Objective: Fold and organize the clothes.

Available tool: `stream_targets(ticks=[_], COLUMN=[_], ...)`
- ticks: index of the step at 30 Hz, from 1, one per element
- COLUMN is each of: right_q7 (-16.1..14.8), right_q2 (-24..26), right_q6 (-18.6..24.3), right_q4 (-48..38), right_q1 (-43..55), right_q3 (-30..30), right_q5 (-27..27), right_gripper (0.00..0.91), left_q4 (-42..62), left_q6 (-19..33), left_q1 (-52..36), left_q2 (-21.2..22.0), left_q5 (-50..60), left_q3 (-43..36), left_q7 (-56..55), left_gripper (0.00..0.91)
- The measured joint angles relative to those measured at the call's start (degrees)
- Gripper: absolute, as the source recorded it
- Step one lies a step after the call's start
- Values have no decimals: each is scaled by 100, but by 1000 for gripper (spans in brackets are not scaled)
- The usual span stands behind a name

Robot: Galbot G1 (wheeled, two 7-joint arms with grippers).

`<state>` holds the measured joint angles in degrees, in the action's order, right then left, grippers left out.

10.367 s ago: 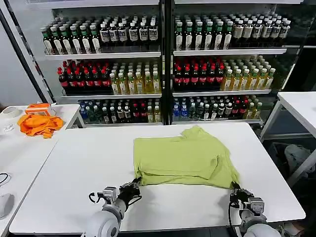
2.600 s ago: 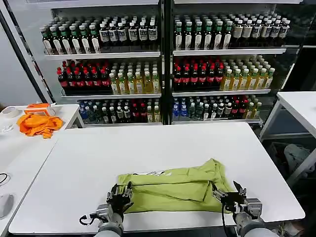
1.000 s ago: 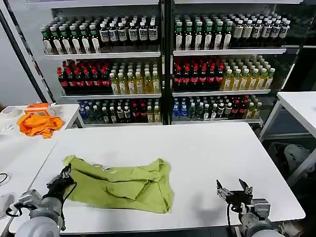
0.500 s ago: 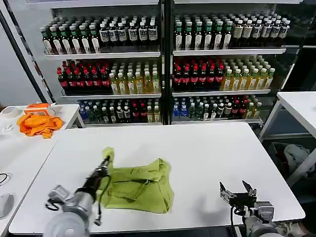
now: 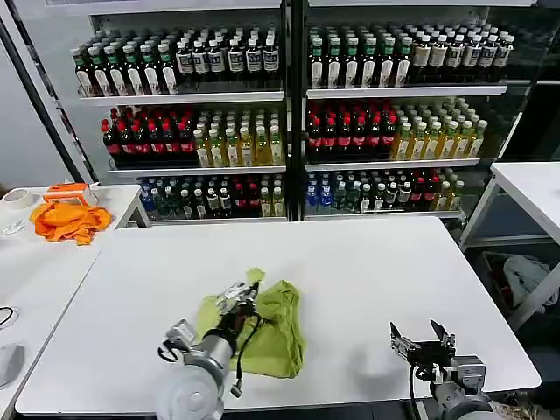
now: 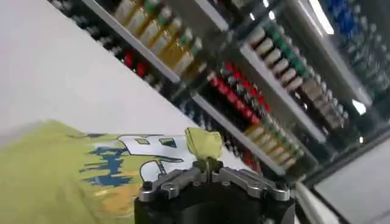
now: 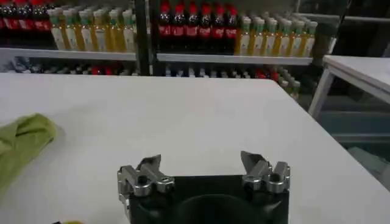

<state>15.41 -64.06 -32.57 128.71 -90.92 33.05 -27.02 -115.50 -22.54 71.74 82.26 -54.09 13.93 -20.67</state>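
One T-shirt (image 5: 267,328) pinched in the left hand (image 5: 238,306); the right hand (image 5: 422,343) gapes, unladen.

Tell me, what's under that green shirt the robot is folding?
The T-shirt lies bunched on the white table, with the left gripper pinching a fold. Anything beneath the cloth is covered.

Light yellow-green T-shirt (image 5: 267,328), with a blue and white print on its fabric in the left wrist view. White worktop (image 5: 367,271). Bright orange cloth (image 5: 70,219). Black grippers with silver fingers (image 7: 143,176).
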Motion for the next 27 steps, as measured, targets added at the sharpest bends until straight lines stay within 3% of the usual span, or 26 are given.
stream_targets(ticks=[16, 27], right_q7=[10, 16], right_q2=[5, -101], right_q6=[-7, -8], right_q4=[-95, -135], right_q1=[138, 231], right_q3=[-59, -156], right_q5=[-10, 33], right_gripper=[907, 907], left_q4=[-150, -321], left_q6=[-48, 108], left_q1=[117, 485], left_q2=[-83, -538], left_q5=[463, 933], left_q3=[-488, 484], left_q7=[129, 101], left_gripper=[907, 907])
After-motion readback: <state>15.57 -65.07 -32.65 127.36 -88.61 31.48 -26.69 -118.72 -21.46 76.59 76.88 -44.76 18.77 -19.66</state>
